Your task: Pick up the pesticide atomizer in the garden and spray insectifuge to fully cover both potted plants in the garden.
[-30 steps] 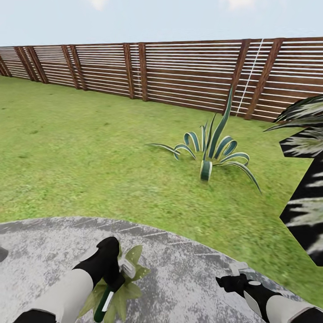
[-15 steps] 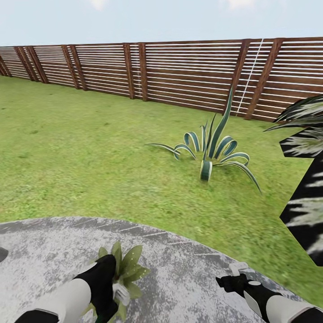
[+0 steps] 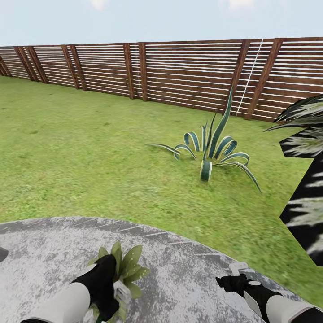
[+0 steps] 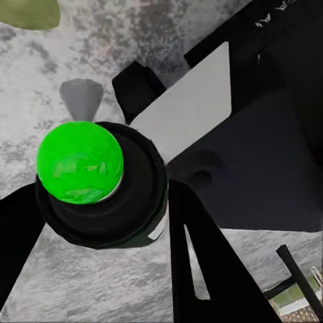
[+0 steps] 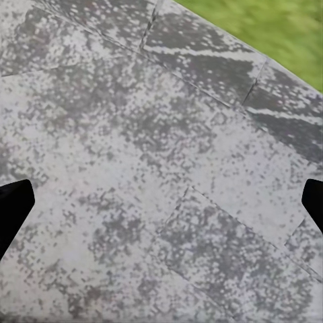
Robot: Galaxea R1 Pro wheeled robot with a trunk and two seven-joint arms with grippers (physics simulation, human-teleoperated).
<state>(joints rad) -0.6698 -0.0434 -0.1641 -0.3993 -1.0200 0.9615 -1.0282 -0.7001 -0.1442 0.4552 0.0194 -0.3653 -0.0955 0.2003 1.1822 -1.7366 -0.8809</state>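
The grey stone paving (image 3: 188,278) curves across the near ground, and everything else can be placed from it. At its left, the left tool (image 3: 110,298) hangs low over the slab, its dark fingers clamped on the pesticide atomizer (image 4: 101,182) — in the left wrist view a black bottle with a bright green cap and a grey nozzle sits between the two black fingers (image 4: 195,256), held over the mottled stone. Just beside that tool, toward the slab's middle, one potted plant (image 3: 128,264) spreads pale-speckled green leaves upward from the paving; the tool touches or overlaps its near leaves, I cannot tell which.

Beyond the paving's far edge the grass lawn (image 3: 80,152) runs back to the brown slatted fence (image 3: 179,74), which closes the garden from left to right. Out on the grass, well apart from the paving and right of its middle, stands the striped agave (image 3: 211,150) with its curling blue-green leaves.

At the right end of the paving the right tool (image 3: 233,280) hovers low over bare stone, holding nothing — in the right wrist view its two black fingertips (image 5: 15,205) stand wide apart at either side. Further right, off the paving, the dark white-streaked palm fronds (image 3: 307,179) rise beside the fence.
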